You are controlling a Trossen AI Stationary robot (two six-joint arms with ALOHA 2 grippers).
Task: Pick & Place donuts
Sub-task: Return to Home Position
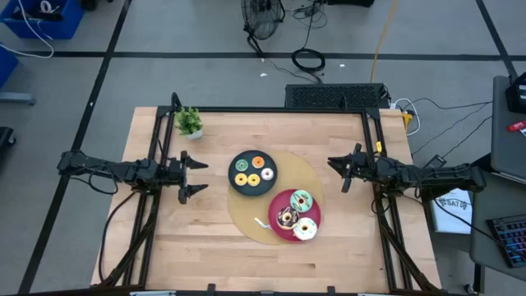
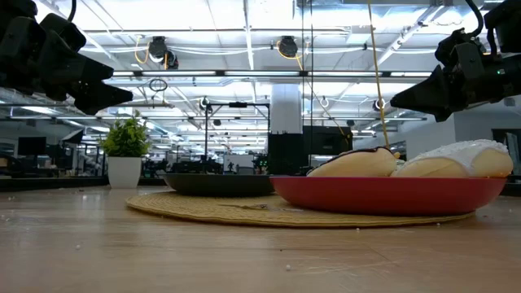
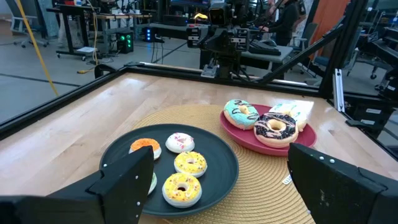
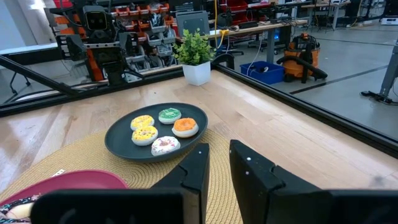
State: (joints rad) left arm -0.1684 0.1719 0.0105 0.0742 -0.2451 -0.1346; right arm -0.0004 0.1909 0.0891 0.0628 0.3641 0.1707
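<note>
Five small donuts lie on the black plate (image 1: 251, 191) near the middle of the desk (image 1: 197, 247): an orange donut (image 4: 185, 126), a green donut (image 4: 169, 114), two yellow donuts (image 4: 144, 134) and a white donut with pink sprinkles (image 4: 165, 145). In the left wrist view the green one is half lost behind a finger.

Three larger ones, the mint donut (image 3: 241, 113), chocolate donut (image 3: 277, 127) and white donut (image 3: 295, 111), crowd the red plate (image 1: 277, 203), just beside the black one toward the right edge. Both plates sit on a round woven mat (image 1: 246, 215).

From desk height the red plate blocks part of the black plate, and no small donut shows over its rim. The right wrist view cuts the red plate off. A tiny white scrap (image 1: 261, 223) on the mat is too small to name.

Left tool (image 1: 200, 176) hangs above the desk near the left edge, fingers spread wide, released. Right tool (image 4: 217, 148) hovers near the right edge, fingers parted by a narrow gap, grasping nothing. Both point toward the plates.
</note>
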